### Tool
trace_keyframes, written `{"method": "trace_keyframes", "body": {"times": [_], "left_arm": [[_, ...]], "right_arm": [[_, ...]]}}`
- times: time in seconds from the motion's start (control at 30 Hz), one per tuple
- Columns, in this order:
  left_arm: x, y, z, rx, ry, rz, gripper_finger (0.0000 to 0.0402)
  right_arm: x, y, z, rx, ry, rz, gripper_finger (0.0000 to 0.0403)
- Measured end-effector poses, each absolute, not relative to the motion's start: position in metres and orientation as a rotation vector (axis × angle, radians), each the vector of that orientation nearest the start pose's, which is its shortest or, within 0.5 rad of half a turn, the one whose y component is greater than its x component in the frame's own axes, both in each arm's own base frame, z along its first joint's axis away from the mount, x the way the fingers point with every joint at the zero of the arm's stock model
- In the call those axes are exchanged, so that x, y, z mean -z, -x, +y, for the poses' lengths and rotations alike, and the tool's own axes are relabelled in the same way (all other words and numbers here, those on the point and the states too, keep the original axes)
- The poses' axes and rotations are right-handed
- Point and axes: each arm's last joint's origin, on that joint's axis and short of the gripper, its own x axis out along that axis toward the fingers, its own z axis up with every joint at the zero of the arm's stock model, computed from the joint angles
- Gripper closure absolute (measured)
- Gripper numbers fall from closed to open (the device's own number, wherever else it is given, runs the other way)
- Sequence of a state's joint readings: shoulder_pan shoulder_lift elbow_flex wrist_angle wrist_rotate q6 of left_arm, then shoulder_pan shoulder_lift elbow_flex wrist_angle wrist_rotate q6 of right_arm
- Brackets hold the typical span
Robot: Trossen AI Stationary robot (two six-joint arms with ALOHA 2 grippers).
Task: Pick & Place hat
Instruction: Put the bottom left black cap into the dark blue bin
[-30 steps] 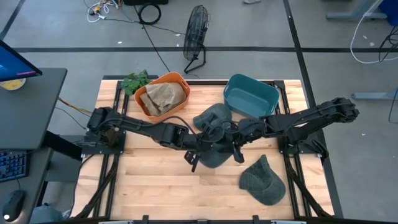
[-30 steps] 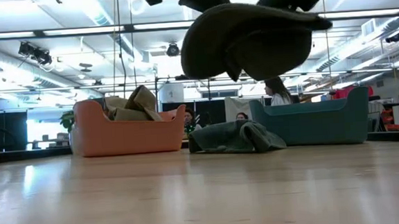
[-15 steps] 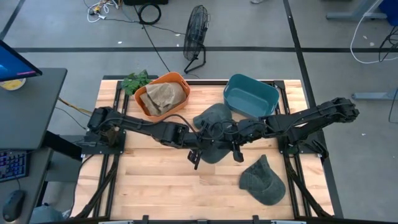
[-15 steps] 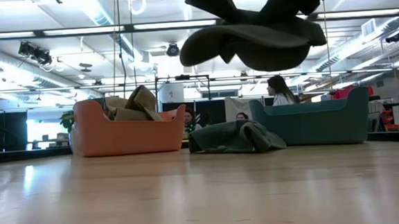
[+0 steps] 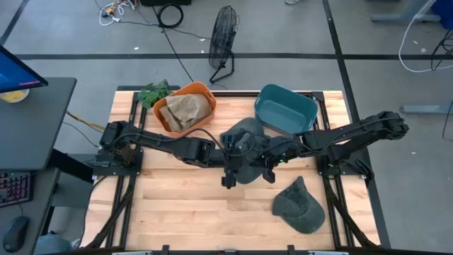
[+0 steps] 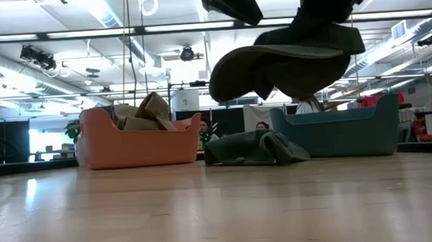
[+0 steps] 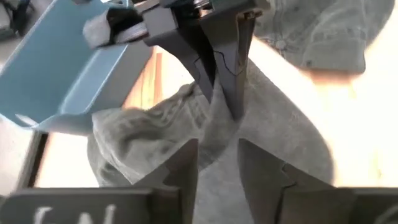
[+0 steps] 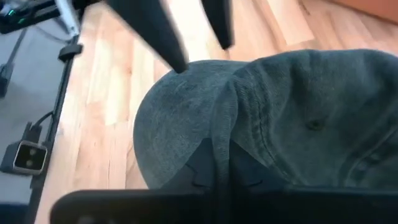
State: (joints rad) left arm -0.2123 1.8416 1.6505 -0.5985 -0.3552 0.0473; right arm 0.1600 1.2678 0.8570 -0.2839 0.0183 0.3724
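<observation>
A dark grey-green hat (image 5: 246, 166) hangs above the table's middle, between my two grippers. My right gripper (image 5: 264, 167) comes from the right and is shut on it. My left gripper (image 5: 229, 174) comes from the left and stands open at the hat's left edge; in the left wrist view its fingers (image 7: 186, 168) are apart, with the hat's cloth (image 7: 267, 124) beyond them. In the low view the hat (image 6: 280, 61) hangs well clear of the tabletop. My right gripper pinches a raised fold of the hat's cloth (image 8: 219, 134) between its two shut fingers, coming slanted down from the table's right. The hat is lifted clear and sags below the fingers, brim to the left. My left gripper: I cannot tell whether its open fingers touch the hat.
A second hat (image 5: 237, 130) lies behind the held one, beside the blue bin (image 5: 284, 108). A third hat (image 5: 297, 205) lies near the front right. An orange bin (image 5: 185, 106) with tan cloth and a green plant (image 5: 154, 92) stand at the far left.
My right gripper has shut on the hat and taken hold of it. My left gripper has opened and let go. The hat has stayed in the air, shifted a little toward the right, and now droops from the right gripper.
</observation>
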Motion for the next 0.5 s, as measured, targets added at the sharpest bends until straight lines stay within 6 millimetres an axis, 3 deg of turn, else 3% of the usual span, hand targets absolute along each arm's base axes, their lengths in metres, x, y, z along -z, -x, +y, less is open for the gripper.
{"method": "trace_keyframes", "body": {"times": [0.2,0.5], "left_arm": [[-0.314,-0.395,-0.08,-0.293,-0.076,0.692,0.0247],[-0.337,-0.379,-0.085,-0.386,0.008,0.599,0.0258]], "right_arm": [[-0.259,-0.247,0.026,0.258,-0.381,0.677,0.0393],[-0.282,-0.187,-0.016,0.861,-0.336,0.569,0.0393]]}}
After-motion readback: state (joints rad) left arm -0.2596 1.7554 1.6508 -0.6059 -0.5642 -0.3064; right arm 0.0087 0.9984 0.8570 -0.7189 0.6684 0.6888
